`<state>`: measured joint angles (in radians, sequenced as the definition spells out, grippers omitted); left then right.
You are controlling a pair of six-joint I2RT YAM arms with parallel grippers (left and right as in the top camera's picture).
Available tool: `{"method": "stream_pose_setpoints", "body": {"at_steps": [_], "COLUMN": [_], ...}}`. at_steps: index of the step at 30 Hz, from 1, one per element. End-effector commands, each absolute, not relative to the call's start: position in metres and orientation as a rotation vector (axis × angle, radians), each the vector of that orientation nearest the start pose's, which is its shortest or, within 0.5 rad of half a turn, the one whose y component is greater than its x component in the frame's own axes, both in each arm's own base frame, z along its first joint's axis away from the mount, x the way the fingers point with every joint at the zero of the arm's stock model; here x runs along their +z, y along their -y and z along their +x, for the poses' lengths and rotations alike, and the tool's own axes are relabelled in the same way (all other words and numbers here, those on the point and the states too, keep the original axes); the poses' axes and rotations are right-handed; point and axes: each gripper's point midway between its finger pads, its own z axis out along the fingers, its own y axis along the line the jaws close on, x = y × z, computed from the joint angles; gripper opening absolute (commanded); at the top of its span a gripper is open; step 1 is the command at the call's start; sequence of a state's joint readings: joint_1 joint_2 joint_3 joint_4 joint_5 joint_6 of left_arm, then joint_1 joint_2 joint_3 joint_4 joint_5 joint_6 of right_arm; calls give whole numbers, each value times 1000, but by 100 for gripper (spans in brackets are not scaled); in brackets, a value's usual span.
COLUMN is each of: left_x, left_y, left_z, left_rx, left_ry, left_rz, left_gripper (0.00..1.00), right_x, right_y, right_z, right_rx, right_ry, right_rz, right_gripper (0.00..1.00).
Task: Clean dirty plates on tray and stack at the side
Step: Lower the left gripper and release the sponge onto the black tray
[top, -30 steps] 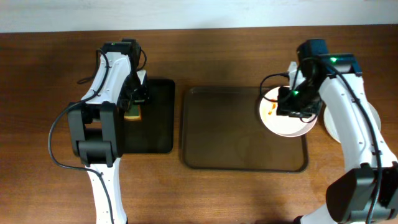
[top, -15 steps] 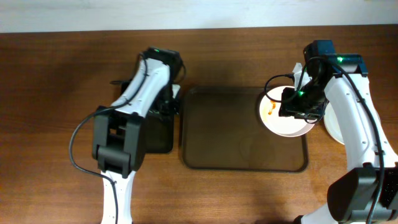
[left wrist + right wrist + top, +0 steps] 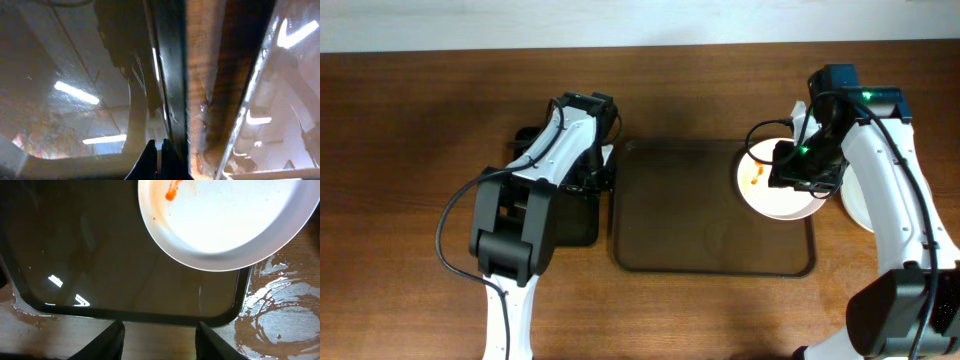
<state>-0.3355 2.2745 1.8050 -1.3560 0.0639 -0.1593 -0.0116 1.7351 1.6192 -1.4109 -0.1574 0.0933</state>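
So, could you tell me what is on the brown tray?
One smeared white plate is at the tray's far right corner; the right arm hides part of it.

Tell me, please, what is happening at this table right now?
Two robot arms are working on dirty dishes. The right gripper hovers open above a round white plate with an orange-red smear. The plate sits at the right end of the large dark brown tray. The left gripper is shut, with nothing visible between its fingers, over the edge of the small black tray.
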Motion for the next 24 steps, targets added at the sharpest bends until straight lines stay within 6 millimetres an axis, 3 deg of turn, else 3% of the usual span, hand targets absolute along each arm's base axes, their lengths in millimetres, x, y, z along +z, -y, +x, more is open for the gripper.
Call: {"method": "stream_pose_setpoints", "body": {"at_steps": [1, 10, 15, 18, 21, 23, 24], "left_x": [28, 32, 34, 39, 56, 67, 65], "left_y": [145, 162, 160, 144, 134, 130, 129], "left_z": [339, 317, 311, 330, 365, 406, 431], "left_rx": [-29, 17, 65, 155, 105, 33, -7], "left_ry": [-3406, -3450, -3462, -3409, -3321, -3183, -3095], "left_rz": [307, 420, 449, 413, 280, 158, 80], "left_gripper": [0, 0, 1, 5, 7, 6, 1], "right_x": [168, 168, 168, 168, 168, 169, 169], "right_y": [-20, -20, -20, -20, -20, -20, -20], "right_z": [322, 322, 322, 322, 323, 324, 324], "right_rx": [226, 225, 225, 225, 226, 226, 226], "right_ry": [-3070, -3071, -3071, -3070, -3067, -3064, -3064], "right_rz": [147, 144, 144, 143, 143, 143, 143], "right_gripper": [47, 47, 47, 47, 47, 47, 47]}}
